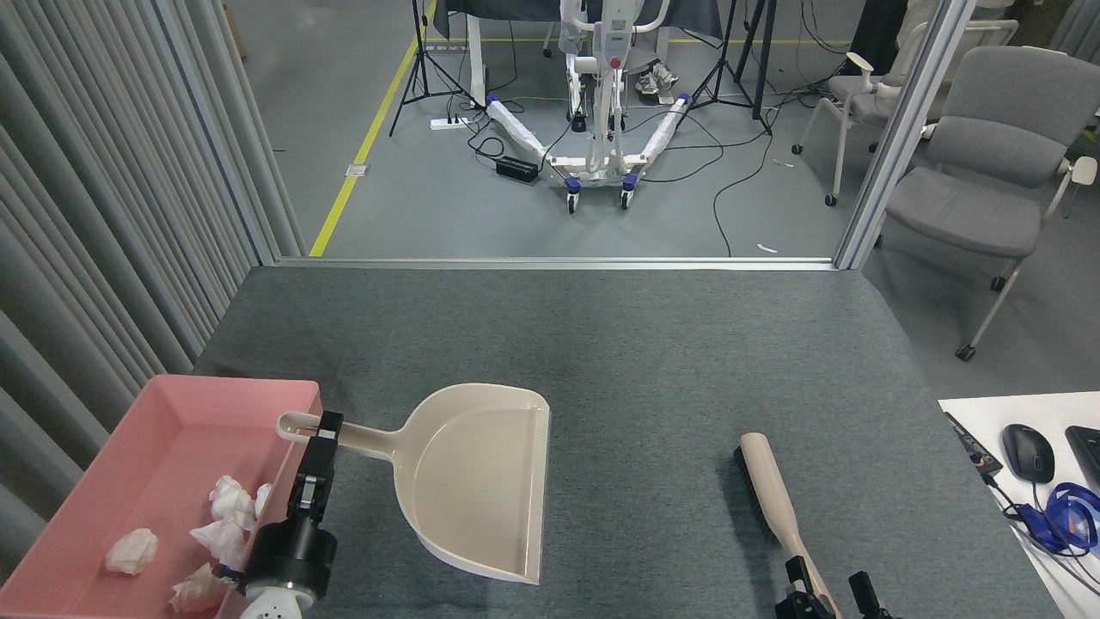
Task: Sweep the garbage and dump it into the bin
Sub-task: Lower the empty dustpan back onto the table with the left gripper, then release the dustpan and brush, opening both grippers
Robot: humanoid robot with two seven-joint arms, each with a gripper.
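Observation:
The pink bin (230,389) sits at the table's front left corner, and several white garbage wads (225,507) lie inside it. Right of the bin, the beige dustpan (481,481) is low over the grey table, its mouth facing right. My left gripper (325,432) is shut on the dustpan's handle. The beige brush (767,486) lies on the table at the front right. Its handle end runs between the spread fingers of my right gripper (829,595), which is open at the bottom edge. The dustpan holds no garbage.
A ribbed grey partition (103,215) runs along the left side behind the bin. A white desk corner (988,421) with a mouse (1028,453) and cables sits at the right. Beyond the table's far edge (550,263) are the floor, chairs and a wheeled stand.

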